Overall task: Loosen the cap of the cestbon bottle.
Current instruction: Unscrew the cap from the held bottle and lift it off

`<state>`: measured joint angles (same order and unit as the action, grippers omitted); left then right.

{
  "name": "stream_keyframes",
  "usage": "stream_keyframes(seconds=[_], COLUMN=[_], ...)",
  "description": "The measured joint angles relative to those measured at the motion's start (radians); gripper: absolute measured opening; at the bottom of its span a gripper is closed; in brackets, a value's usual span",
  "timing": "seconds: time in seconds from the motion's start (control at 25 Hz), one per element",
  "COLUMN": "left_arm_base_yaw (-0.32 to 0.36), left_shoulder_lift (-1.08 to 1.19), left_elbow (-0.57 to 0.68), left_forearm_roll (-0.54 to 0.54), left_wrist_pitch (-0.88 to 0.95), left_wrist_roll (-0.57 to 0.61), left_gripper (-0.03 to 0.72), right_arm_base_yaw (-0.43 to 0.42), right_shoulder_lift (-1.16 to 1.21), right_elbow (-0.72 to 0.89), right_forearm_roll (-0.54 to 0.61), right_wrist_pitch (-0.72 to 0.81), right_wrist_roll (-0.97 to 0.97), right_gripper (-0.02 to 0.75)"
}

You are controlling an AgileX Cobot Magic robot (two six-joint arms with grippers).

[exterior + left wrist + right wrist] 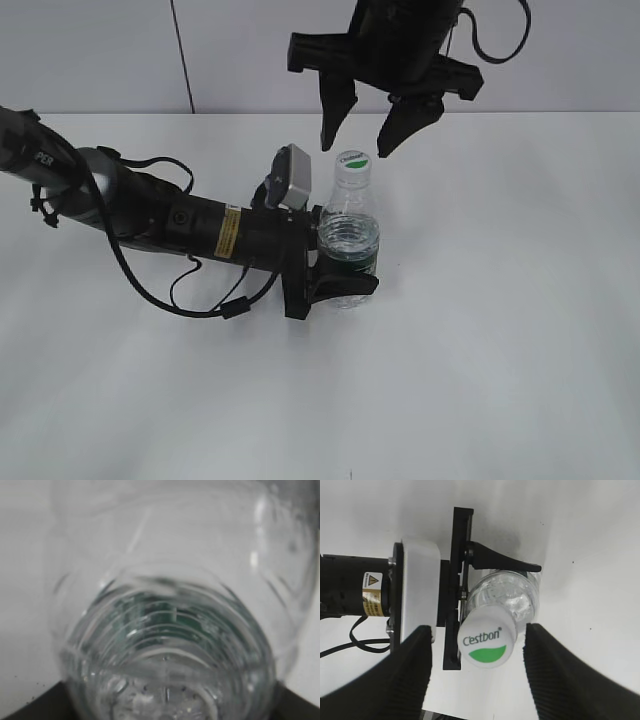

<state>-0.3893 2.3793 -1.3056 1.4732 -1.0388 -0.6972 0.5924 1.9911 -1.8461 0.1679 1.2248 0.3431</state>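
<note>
Left gripper (340, 272) fingers clamp the upright cestbon bottle (348, 245) at its label band on the surface (500, 350), while right gripper (362, 128) fingers stand apart, just above the cap (352, 163), not touching.

Left wrist view: cestbon bottle (170, 630) blurred, cut off at bottom edge. Right gripper (476, 675) fingertips visible in right wrist view. Bottle base visible below left gripper (345, 265).
</note>
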Motion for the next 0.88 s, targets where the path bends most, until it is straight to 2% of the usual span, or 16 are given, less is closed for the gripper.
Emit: stream_keyframes(seconds=[0.88], left_arm_base_yaw=[0.000], left_shoulder_lift=[0.000], left_elbow=[0.000], left_forearm_roll=[-0.002], left_wrist_pitch=[0.000], left_wrist_roll=[0.000], left_gripper=[0.411], right_arm_base_yaw=[0.000], right_shoulder_lift=[0.023], right_elbow=[0.024], right_forearm_roll=[0.014], right_wrist_pitch=[-0.001], right_wrist_roll=[0.005], right_gripper=[0.441])
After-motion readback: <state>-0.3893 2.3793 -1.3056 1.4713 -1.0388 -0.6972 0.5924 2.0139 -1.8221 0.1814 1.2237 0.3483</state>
